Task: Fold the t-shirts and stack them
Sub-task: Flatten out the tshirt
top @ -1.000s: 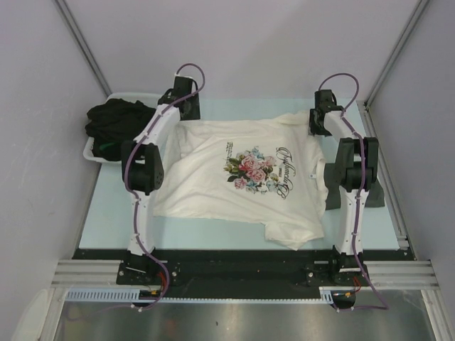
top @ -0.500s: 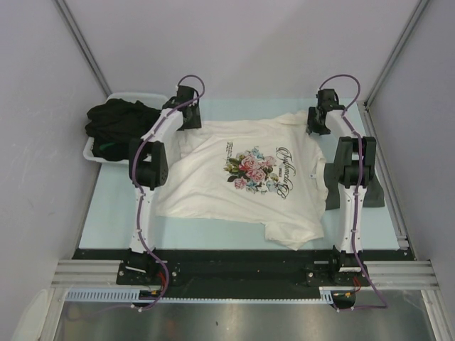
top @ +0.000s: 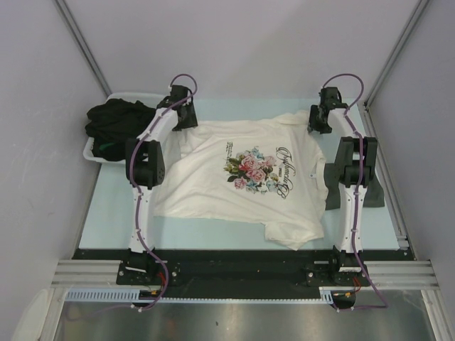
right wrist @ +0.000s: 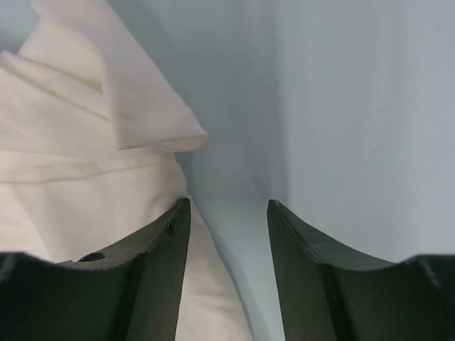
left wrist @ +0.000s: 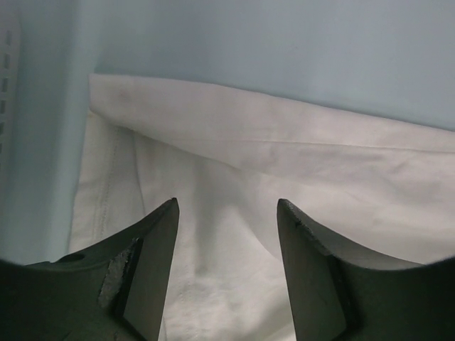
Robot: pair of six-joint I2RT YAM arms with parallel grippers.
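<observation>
The cream rose t-shirt (top: pixel 242 177) lies spread out in the middle of the surface (top: pixel 114 206). It is soft, light and floppy, so grab its far corners. The left hand (left wrist: pixel 227 209) and right hand (right wrist: pixel 229 207) hang there, both open and empty.

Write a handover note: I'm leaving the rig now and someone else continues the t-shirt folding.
Left gripper: open, empty, over the far left corner of the cream-white rose-print t-shirt.
Right gripper: open, empty, at that shirt's far right edge.
Shirt lies spread print up, rumpled, on the pale blue table; dark t-shirts heaped in the white plastic tub, far left.
Done: one dark shirt folded, at the right. Left: fold every other shirt, stack them.
</observation>
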